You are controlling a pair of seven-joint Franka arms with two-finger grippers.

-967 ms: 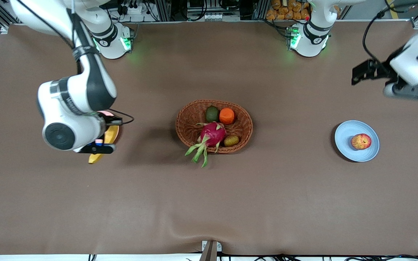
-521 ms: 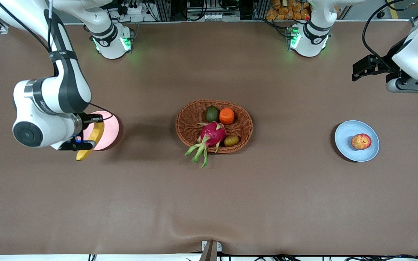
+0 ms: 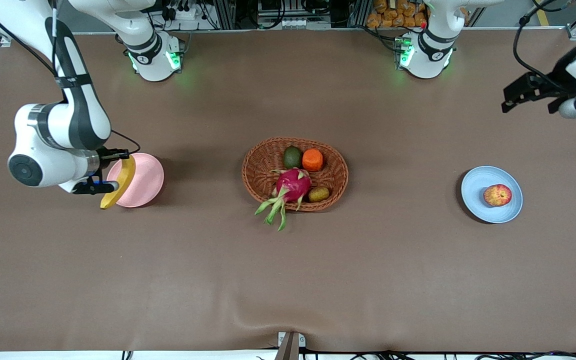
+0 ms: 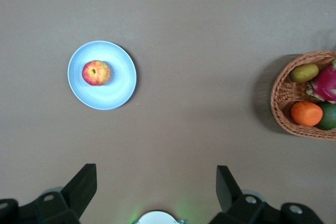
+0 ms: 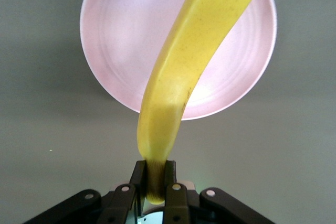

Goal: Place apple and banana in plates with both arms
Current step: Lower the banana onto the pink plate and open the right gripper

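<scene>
My right gripper (image 3: 101,188) is shut on one end of the yellow banana (image 3: 119,181) and holds it over the rim of the pale pink plate (image 3: 144,179). In the right wrist view the banana (image 5: 195,60) runs from the shut gripper (image 5: 155,176) out across the pink plate (image 5: 113,51). The red and yellow apple (image 3: 497,195) lies in the light blue plate (image 3: 474,189) near the left arm's end of the table. My left gripper (image 3: 527,93) is open and empty, high above the table. Its wrist view shows the gripper (image 4: 154,183), the apple (image 4: 96,73) and the blue plate (image 4: 119,85).
An oval wicker basket (image 3: 260,157) stands mid-table with a dragon fruit (image 3: 292,186), an orange fruit (image 3: 312,160), a green fruit (image 3: 292,157) and a kiwi (image 3: 319,194). The basket (image 4: 287,118) also shows in the left wrist view.
My right arm has moved toward its end of the table with the banana, uncovering most of the pink plate. My left gripper has drawn away toward the table's end.
</scene>
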